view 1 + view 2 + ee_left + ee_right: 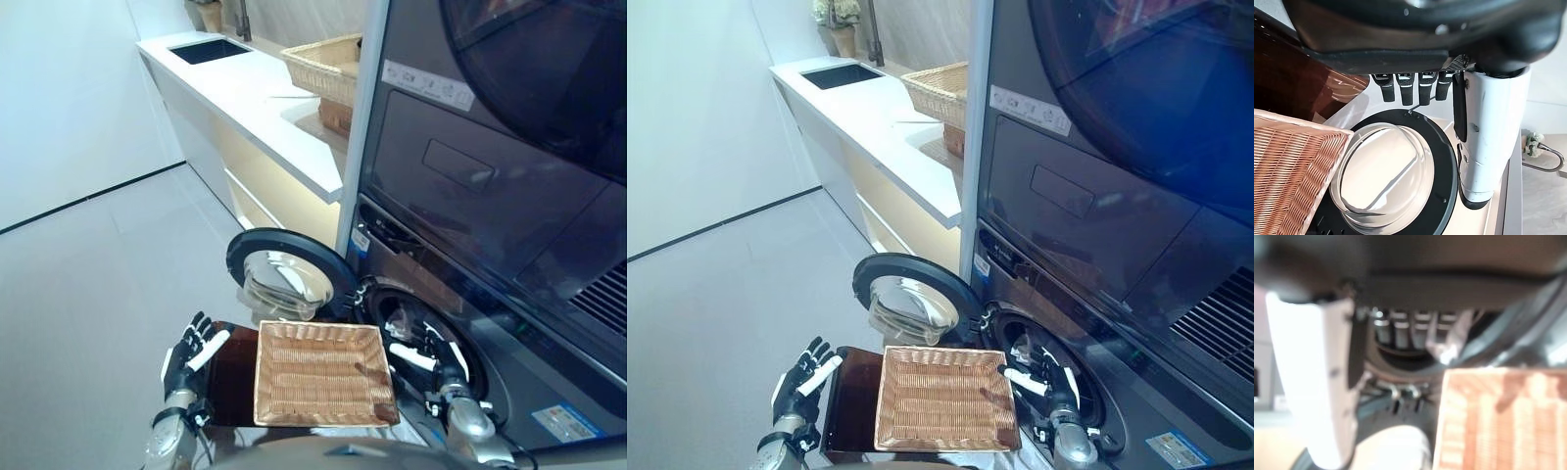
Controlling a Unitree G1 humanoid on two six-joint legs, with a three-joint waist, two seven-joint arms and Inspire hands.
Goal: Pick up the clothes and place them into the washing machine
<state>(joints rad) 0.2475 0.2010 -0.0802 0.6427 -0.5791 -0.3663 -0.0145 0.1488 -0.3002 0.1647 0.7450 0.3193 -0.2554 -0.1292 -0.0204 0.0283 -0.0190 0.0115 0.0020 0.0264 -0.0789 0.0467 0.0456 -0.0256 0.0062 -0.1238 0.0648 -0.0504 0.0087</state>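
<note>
A square wicker basket [324, 373] rests on a dark brown table [227, 385] in front of the washing machine [431, 343]; I see no clothes in it. The machine's round door [289, 275] hangs open to the left, showing its glass bowl [1382, 172]. My left hand [191, 350] is open beside the basket's left edge, fingers straight, holding nothing. My right hand [441, 370] is open at the basket's right edge, in front of the dark drum opening [416, 328]. Inside the drum lies something light and crumpled, likely a cloth.
A white counter [257, 98] with a sink [209, 50] and a second wicker basket [328, 65] runs along the far left of the machine. A dryer [509, 117] is stacked above the washer. Grey floor [88, 284] spreads to the left.
</note>
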